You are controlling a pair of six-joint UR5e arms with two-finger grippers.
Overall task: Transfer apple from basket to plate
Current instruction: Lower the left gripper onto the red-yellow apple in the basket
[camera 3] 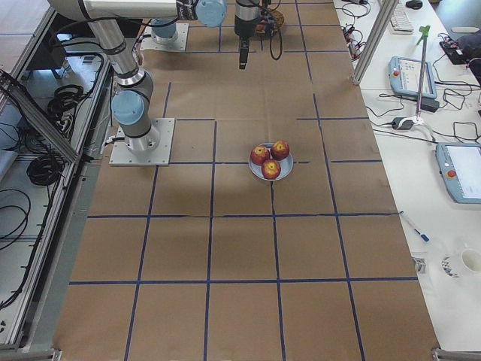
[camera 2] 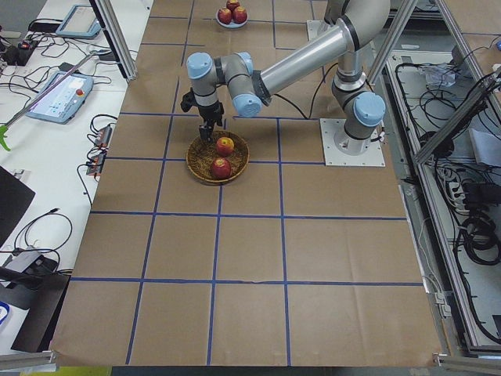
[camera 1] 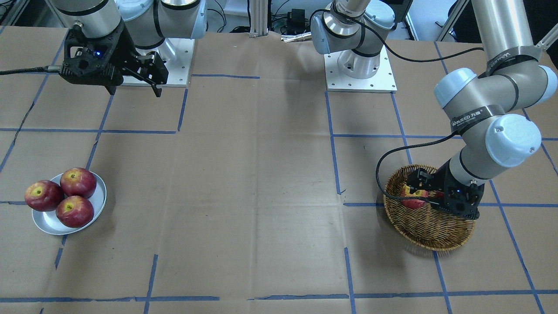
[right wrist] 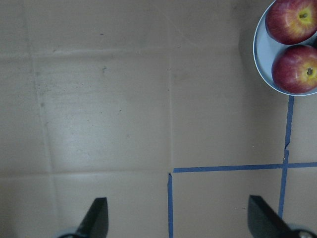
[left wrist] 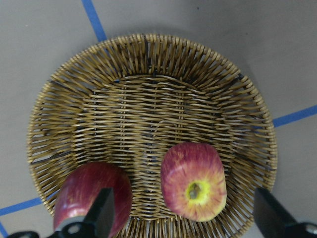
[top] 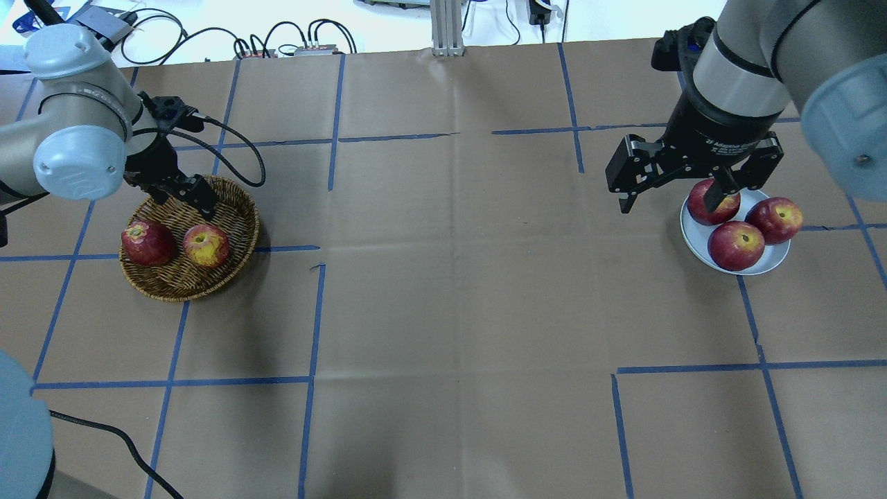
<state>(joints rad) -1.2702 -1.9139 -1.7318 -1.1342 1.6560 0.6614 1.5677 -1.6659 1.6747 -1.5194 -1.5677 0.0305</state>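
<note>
**A:** Entry one, the apple?

**B:** Apple [left wrist: 194,181]: lies in the basket [top: 179,283], yellow stem hollow up, just beside a darker apple [top: 147,243]. The basket stands in the left half of the table [top: 450,291], away from the robot's edge.

**A:** Left end effector?

**B:** Left end effector [left wrist: 184,214]: hangs over the basket pointing straight down, jaws spread wide, nothing between them. The spread appears meant to straddle the apple. One finger [left wrist: 101,215] sits over the darker apple, so a plain descent could nudge it. A small shift toward the basket's free side seems wise.

**A:** Right end effector?

**B:** Right end effector [top: 669,201]: raised above the table beside the plate [camera 1: 45,221], on the side toward the table's middle, jaws apart and empty. It is probably held high to keep the plate clear, or to wait for a hand-over.

**A:** Plate?

**B:** It sits toward the table's right end, well apart from the basket. It carries three apples [camera 1: 75,211], bunched to one side, with a bare crescent along the rim that could take a fourth.

**A:** Status?

**B:** Grasp not yet made; transfer at its start.
</note>
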